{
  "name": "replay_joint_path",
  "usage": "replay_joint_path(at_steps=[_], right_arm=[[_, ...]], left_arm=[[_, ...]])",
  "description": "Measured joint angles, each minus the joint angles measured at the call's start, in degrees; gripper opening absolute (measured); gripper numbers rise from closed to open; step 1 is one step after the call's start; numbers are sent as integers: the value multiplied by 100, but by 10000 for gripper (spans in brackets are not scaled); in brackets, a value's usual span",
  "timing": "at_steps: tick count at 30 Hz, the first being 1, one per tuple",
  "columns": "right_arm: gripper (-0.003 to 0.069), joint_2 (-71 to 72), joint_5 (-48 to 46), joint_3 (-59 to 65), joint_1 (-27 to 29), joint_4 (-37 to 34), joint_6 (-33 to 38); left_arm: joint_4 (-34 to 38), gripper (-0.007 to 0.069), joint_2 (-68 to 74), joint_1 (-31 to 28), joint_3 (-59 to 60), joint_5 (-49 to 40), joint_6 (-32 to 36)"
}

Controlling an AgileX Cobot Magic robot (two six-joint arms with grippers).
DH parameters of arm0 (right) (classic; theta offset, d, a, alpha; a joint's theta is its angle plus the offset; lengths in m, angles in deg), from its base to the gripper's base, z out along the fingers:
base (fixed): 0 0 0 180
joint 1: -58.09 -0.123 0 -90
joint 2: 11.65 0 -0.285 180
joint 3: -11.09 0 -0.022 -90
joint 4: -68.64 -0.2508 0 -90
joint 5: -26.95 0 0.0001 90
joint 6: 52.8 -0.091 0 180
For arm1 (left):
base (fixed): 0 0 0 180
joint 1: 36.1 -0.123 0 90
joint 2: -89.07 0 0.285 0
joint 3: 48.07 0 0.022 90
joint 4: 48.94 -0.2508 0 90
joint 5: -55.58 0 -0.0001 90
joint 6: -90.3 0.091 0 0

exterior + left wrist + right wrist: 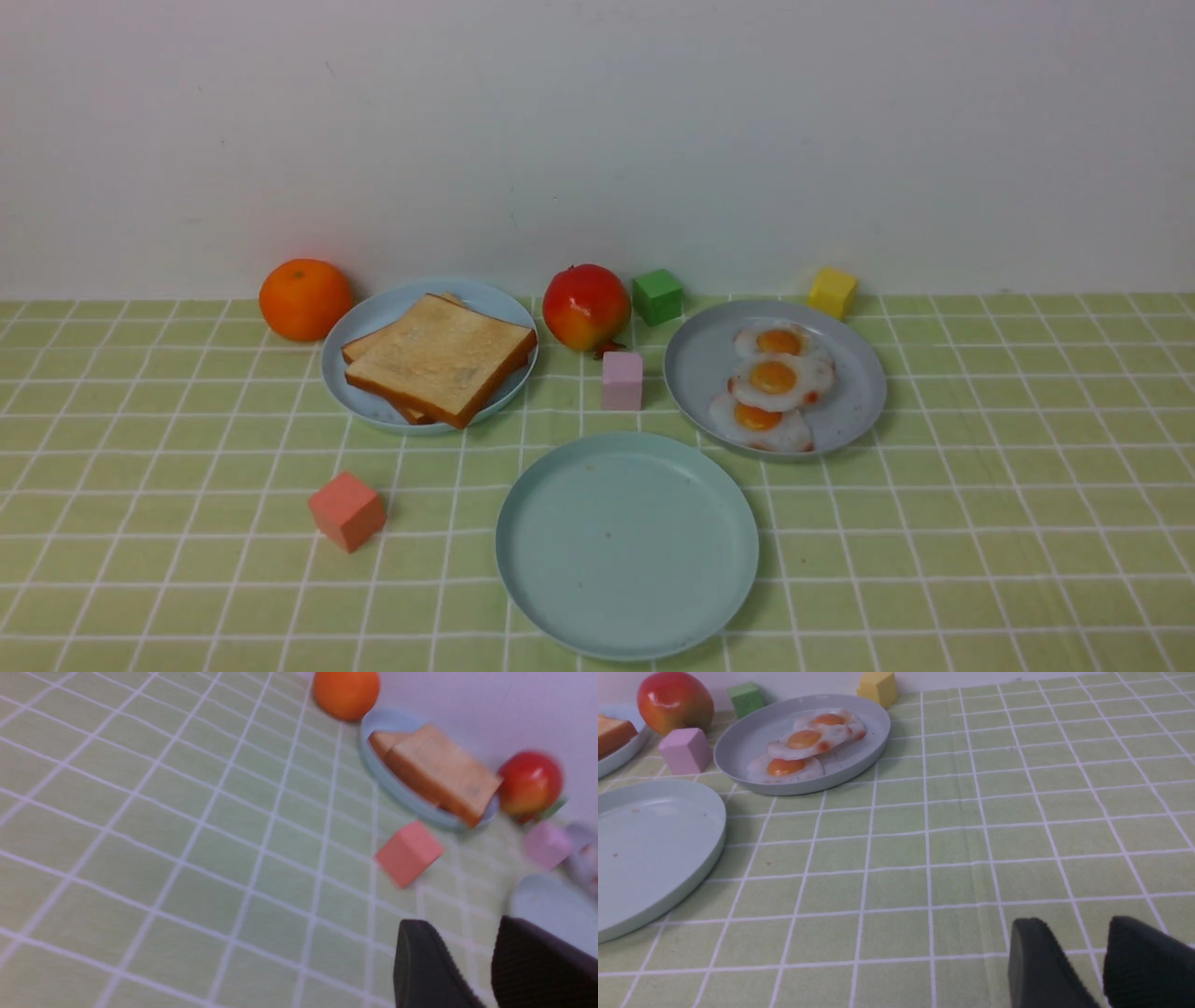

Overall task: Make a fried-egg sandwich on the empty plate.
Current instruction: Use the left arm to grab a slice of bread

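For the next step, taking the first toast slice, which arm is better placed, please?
Probably the left: the toast slices lie on the robot's left side, and the left wrist view shows them, beyond the coral cube.

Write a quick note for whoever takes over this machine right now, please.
Hands: left hand slightly open, holding nothing; right hand the same.
Where things are: two toast slices overlap on the blue plate, far left. Three fried eggs overlap on the gray plate, far right. The green plate sits empty, front and center.
Done: nothing on the green plate yet.
Left: build the sandwich there, probably toast, egg, then toast.
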Motion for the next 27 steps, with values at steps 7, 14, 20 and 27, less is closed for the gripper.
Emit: replay_joint_path(at_steps=[7,14,20,27], right_arm=[[241,0,0,0,0,0,0],[241,0,0,0,0,0,0],[241,0,155,21,0,-219,-87],[241,0,947,45,0,-2123,-1021]], left_arm=[[1548,232,0,0,0,1258,-769],[1551,58,679,0,-1213,-133,81],[1341,-13,2203,485,-2873,-2216,1796],[817,-13,4038,896,-4327,-3630,2091]])
